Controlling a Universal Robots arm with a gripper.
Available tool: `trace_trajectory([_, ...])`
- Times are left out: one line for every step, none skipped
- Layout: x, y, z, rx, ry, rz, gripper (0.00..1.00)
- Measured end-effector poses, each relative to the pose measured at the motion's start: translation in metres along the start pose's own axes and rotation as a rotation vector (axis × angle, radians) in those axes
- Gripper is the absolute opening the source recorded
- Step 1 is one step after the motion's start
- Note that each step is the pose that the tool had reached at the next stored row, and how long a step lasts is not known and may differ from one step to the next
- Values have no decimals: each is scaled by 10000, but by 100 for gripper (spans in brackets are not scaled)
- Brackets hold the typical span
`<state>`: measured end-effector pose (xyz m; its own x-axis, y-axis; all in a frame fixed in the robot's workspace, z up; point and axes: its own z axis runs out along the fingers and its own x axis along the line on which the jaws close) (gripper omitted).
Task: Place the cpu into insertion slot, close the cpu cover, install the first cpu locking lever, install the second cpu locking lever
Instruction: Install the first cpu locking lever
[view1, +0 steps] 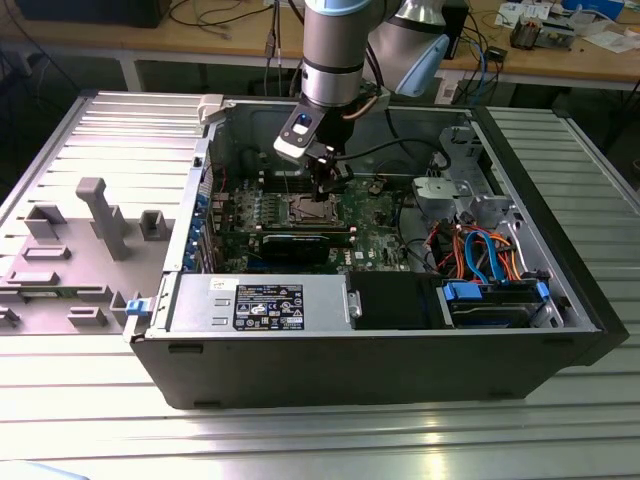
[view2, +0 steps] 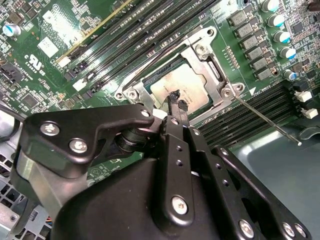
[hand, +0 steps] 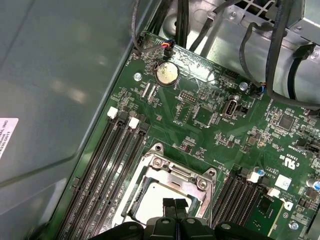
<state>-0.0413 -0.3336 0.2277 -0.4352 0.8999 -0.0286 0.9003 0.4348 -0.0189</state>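
Claw (view2: 176, 101) fingertips are pressed together with nothing between them, hanging right over the cpu (view2: 187, 82); I cannot tell whether they touch it. That cpu is a flat square chip with a dull silver-grey top. It lies level in the insertion slot (view1: 305, 208), and the cpu cover (hand: 175, 172), a thin silver frame plate, is folded down around it so the chip shows through the square window. From a socket corner away from the claw, a thin wire locking lever (view2: 265, 120) juts out free across black memory slots (view2: 227, 122). Around them spreads the green motherboard (hand: 200, 120) with its coin cell battery (hand: 166, 74), inside an open computer case (view1: 380, 370) on the ribbed metal table (view1: 300, 440).
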Motion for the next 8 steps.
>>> trace_trajectory([0,0,0,0,-1,-22,11])
trace_trajectory([0,0,0,-1,-1,-37,11])
trace_trajectory([0,0,0,-1,0,-50,11])
trace_trajectory([0,0,0,-2,-1,-67,11])
trace_trajectory([0,0,0,-2,-1,-77,11])
trace_trajectory([0,0,0,-3,-1,-89,11])
trace_trajectory([0,0,0,-3,-1,-99,11])
trace_trajectory([0,0,0,-4,-2,-124,11])
